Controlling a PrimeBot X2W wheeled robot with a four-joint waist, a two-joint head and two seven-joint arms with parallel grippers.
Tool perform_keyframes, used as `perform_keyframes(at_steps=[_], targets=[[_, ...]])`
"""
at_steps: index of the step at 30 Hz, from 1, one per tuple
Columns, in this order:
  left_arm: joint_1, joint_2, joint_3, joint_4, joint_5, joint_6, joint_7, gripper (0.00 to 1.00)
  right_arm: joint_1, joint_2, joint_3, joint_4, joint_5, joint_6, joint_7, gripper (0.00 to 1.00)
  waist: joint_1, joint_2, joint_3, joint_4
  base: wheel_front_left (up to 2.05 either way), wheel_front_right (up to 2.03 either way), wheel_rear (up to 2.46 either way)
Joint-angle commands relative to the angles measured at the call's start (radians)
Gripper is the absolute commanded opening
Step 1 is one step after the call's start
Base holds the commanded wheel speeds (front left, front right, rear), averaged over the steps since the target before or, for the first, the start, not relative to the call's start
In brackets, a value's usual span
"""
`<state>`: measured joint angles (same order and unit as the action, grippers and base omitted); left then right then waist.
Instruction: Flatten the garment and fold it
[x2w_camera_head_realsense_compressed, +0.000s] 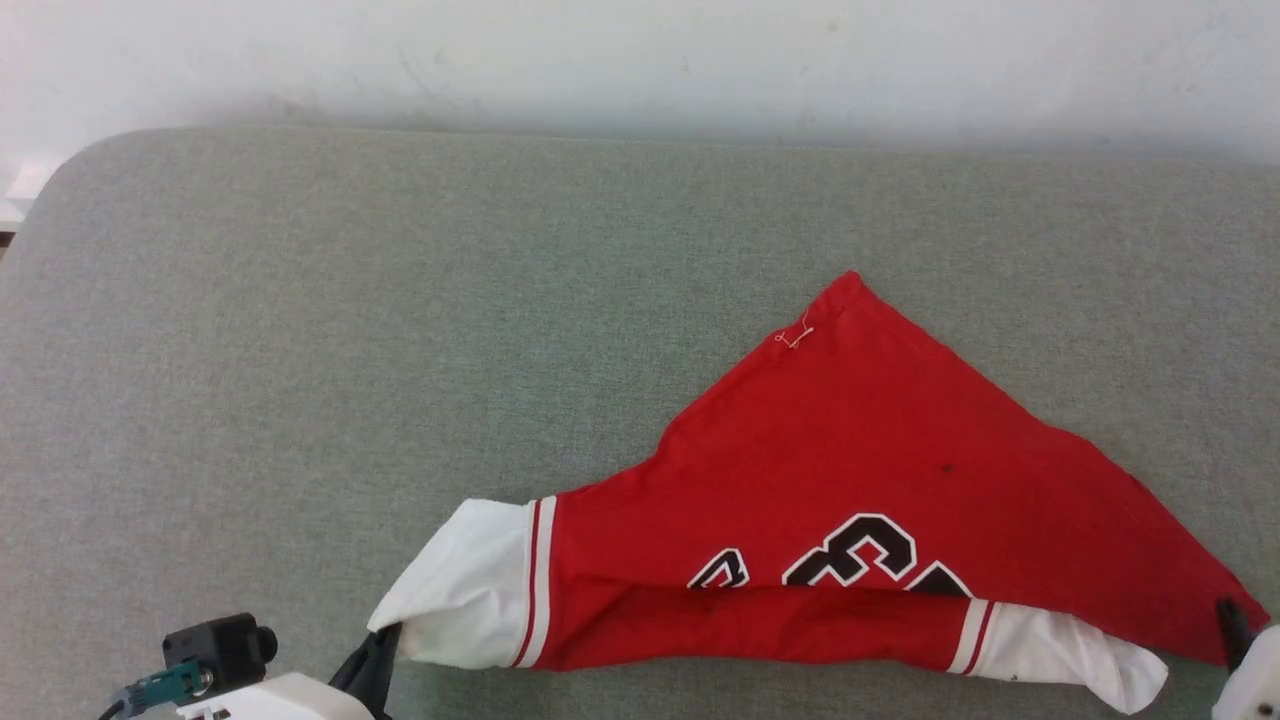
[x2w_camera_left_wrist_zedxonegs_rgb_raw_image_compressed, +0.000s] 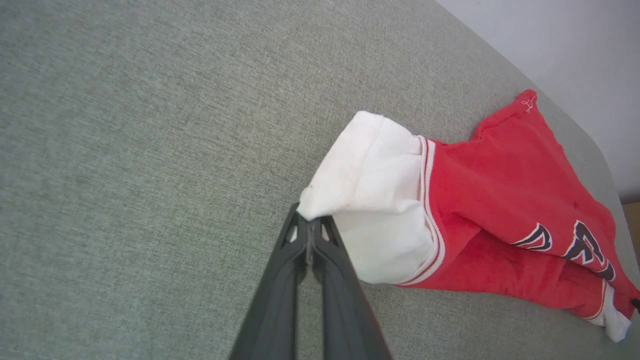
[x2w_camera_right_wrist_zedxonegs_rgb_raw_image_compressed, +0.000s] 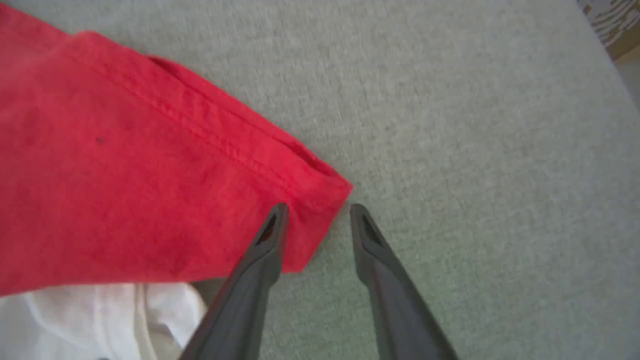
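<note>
The red garment lies bunched in a rough triangle on the grey-green cushion, with part of its black, white-outlined print facing up near the front fold. A white sleeve sticks out at the left, another at the right. My left gripper is shut on the edge of the left white sleeve; in the head view it sits at the sleeve's lower corner. My right gripper is open, its fingers astride the red hem corner at the garment's right end.
The cushion's far edge meets a white wall. Its rounded left corner is at the upper left. Bare cushion stretches left of and behind the garment. A strip of floor shows past the cushion's edge in the right wrist view.
</note>
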<state>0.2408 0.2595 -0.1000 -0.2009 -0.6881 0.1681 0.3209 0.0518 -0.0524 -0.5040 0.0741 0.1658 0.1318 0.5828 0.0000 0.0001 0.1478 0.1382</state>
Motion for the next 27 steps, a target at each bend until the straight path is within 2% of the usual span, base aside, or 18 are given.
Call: perform_keyframes(at_steps=[1, 3, 7, 12, 17, 22, 27], targets=[[0.005, 0.006, 0.0, -0.004, -0.004, 0.004, 0.001, 0.0, -0.013, 0.002, 0.005, -0.018, -0.002, -0.001, -0.044, 1.0, 0.0, -0.0001, 0.002, 0.003, 0.0, 0.0, 0.0], [0.001, 0.006, -0.002, -0.004, -0.004, 0.003, 0.001, 0.0, -0.042, 0.002, 0.038, -0.056, -0.018, -0.001, -0.153, 1.0, 0.0, -0.0001, 0.005, 0.009, 0.0, 0.0, 0.0], [-0.008, 0.002, -0.005, -0.004, -0.005, 0.003, -0.004, 0.0, -0.112, -0.014, 0.169, -0.112, -0.04, -0.001, -0.377, 1.0, 0.0, -0.0001, 0.021, 0.019, 0.0, 0.0, 0.0], [-0.022, -0.002, -0.01, -0.001, -0.006, 0.0, -0.01, 0.0, -0.232, -0.102, 0.365, -0.064, -0.045, -0.001, -0.499, 1.0, 0.0, -0.0001, 0.048, 0.032, 0.0, 0.0, 0.0], [-0.049, -0.009, -0.019, 0.004, -0.005, -0.006, -0.018, 0.0, -0.405, -0.19, 0.558, 0.07, -0.033, -0.001, -0.442, 1.0, 0.0, -0.0001, 0.09, 0.057, 0.0, 0.0, 0.0], [-0.083, -0.022, -0.032, 0.016, -0.009, -0.018, -0.03, 0.0, -0.602, -0.268, 0.752, 0.202, 0.012, -0.001, -0.303, 1.0, 0.0, -0.0001, 0.141, 0.088, 0.0, 0.0, 0.0], [-0.113, -0.037, -0.045, 0.04, -0.013, -0.031, -0.044, 0.0, -0.759, -0.305, 0.867, 0.326, 0.063, -0.001, -0.147, 1.0, 0.0, -0.0001, 0.184, 0.121, 0.0, 0.0, 0.0]])
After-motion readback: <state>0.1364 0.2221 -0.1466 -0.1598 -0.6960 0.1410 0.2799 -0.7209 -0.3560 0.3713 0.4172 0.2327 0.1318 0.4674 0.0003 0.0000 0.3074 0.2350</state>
